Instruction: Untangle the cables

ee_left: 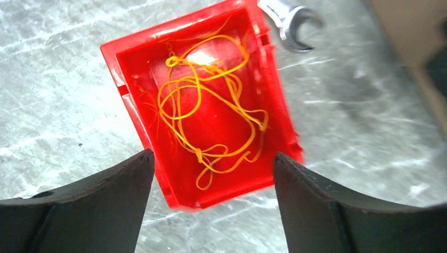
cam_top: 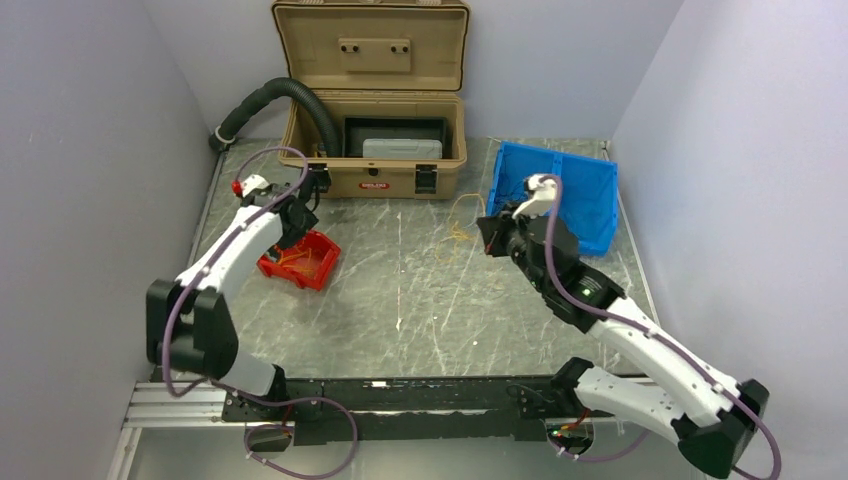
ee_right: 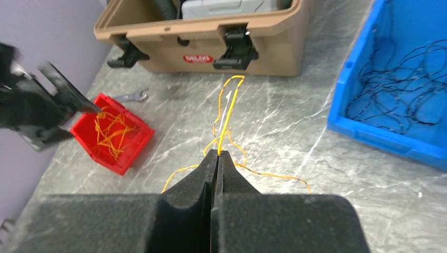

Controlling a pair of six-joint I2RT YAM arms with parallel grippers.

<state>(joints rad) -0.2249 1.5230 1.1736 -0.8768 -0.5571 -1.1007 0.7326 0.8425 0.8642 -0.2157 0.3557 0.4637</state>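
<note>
Over the marbled desk (cam_top: 400, 300), the left tool (ee_left: 212, 158) gapes above a red bin (ee_left: 124, 79) holding yellow-orange cables (ee_left: 211, 105); the right tool (ee_right: 217, 155) pinches one orange strand (ee_right: 227, 113) between closed jaws.

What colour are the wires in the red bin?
The wires are yellow-orange. The left wrist view shows them best.

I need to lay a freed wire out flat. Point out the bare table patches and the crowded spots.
Bare: the wide middle of the table, between the red bin, the right arm and the near rail. Crowded: a wrench beside the red bin.
</note>
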